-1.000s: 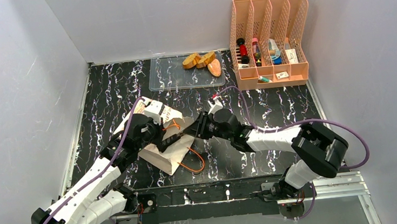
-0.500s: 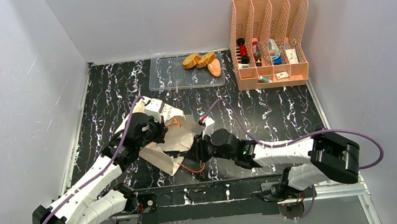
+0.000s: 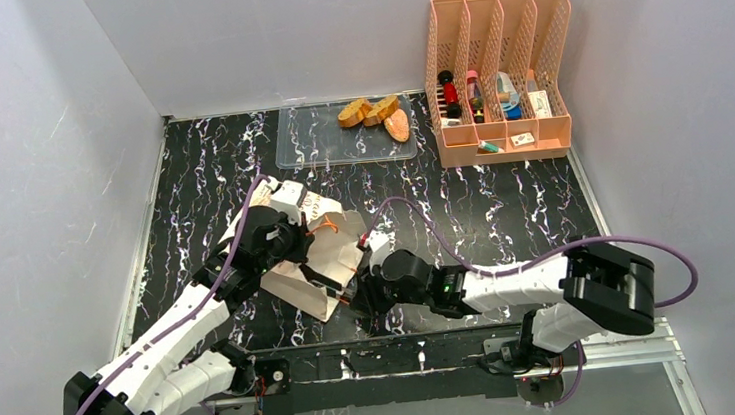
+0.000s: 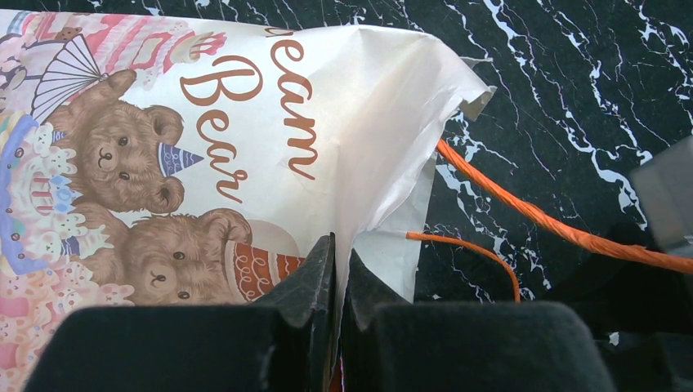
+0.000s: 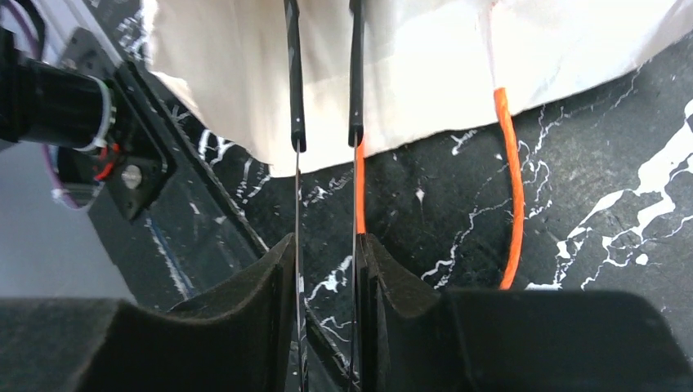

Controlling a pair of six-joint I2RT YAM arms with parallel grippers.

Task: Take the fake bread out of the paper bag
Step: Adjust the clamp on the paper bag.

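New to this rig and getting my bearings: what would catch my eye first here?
The bear-printed paper bag lies near centre on the black marbled table, left gripper pinching its edge, right gripper beside its orange handle. At the back, fake bread sits on a clear tray.

Clear plastic tray (image 3: 313,144) at back, peach file rack (image 3: 498,66) beside it, black marbled table (image 3: 514,205)

— Any writing you can read?
— Check your left wrist view. On the paper bag (image 4: 368,98), brown letters spell "eam" beside "Bear", and the first word is cut off at the edge of view.
— And the labels in the pink rack (image 3: 451,60)?
— Too small for you to read.
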